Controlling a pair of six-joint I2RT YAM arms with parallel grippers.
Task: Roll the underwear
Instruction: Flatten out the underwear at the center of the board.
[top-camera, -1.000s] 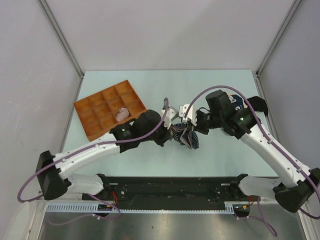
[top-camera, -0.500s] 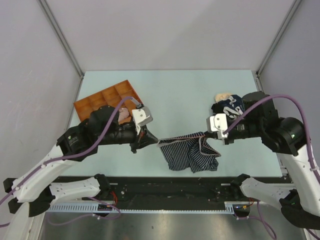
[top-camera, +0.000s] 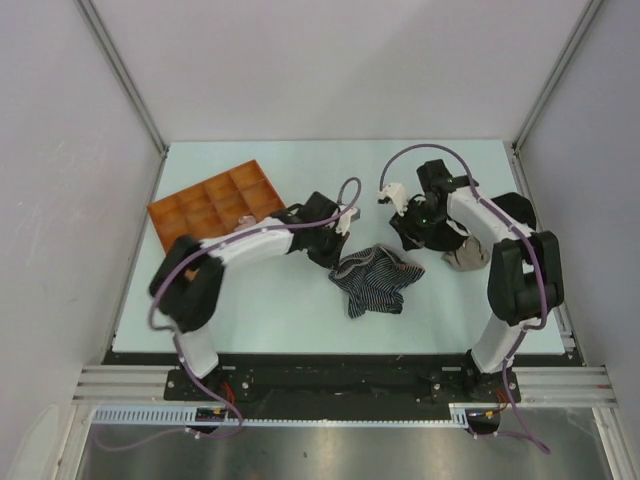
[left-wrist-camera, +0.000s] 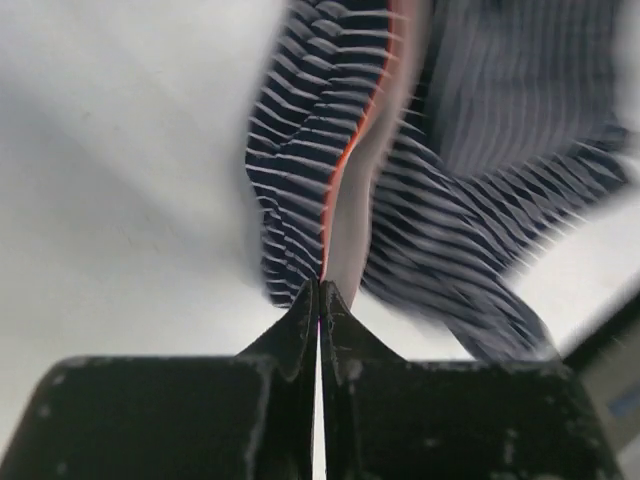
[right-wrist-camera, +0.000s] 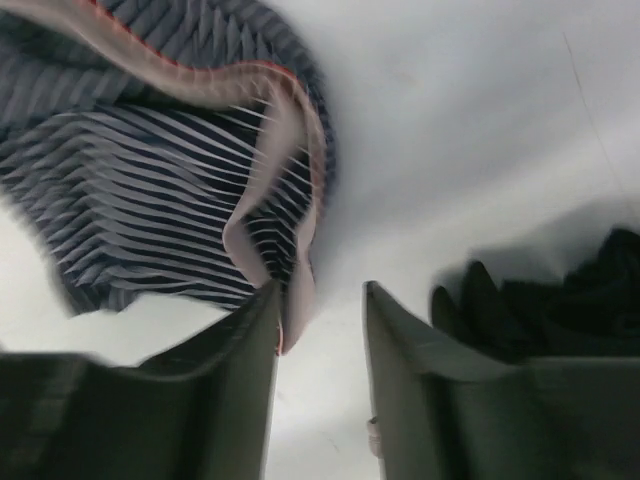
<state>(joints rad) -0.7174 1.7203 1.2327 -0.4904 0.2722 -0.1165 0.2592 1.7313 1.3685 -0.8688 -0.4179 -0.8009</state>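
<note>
The navy white-striped underwear (top-camera: 375, 280) lies crumpled on the table's middle. My left gripper (top-camera: 338, 258) is at its left edge, shut on the pale waistband; in the left wrist view the tips (left-wrist-camera: 320, 287) pinch that band, with the striped cloth (left-wrist-camera: 440, 200) spreading beyond. My right gripper (top-camera: 405, 243) is at the garment's right edge with its jaws open. In the right wrist view the waistband (right-wrist-camera: 290, 290) rests against the left finger, with bare table between the fingers (right-wrist-camera: 322, 300). The striped cloth (right-wrist-camera: 150, 180) lies to the left of that gripper.
An orange compartmented tray (top-camera: 205, 205) stands at the far left, partly behind my left arm. A small heap of beige and black underwear (top-camera: 465, 255) lies by my right arm; the black cloth (right-wrist-camera: 545, 310) shows just right of the right gripper.
Half a second ago both grippers held the striped garment stretched in the air. It now lies on the table, and the right gripper has opened and let go. The left keeps its hold.
</note>
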